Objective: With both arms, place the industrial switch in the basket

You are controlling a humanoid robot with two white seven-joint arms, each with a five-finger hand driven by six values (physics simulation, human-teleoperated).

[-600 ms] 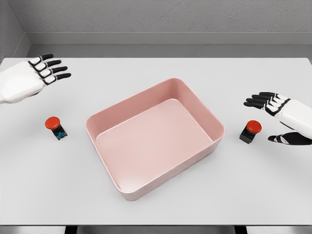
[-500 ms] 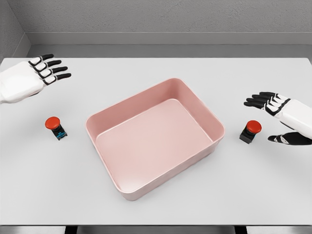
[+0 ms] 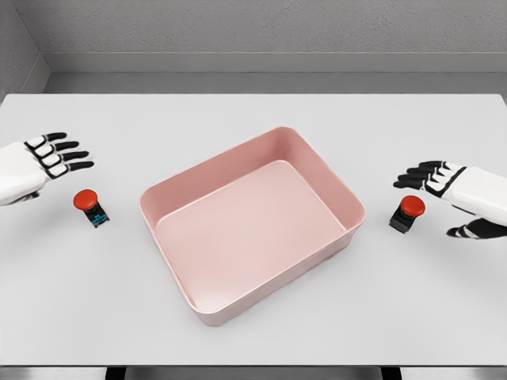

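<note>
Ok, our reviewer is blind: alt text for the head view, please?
An empty pink basket sits mid-table, a red-capped switch on each side: left switch, right switch. An open left hand and right hand hover near them.

Pink basket [image 3: 348,207] at table [image 3: 253,111] centre, empty | left switch [image 3: 90,207], red cap, at 9 o'clock of basket | right switch [image 3: 407,213] at 3 o'clock | left hand [image 3: 36,165] fingers spread, near left switch, apart | right hand [image 3: 451,194] spread, just beside right switch.
</note>
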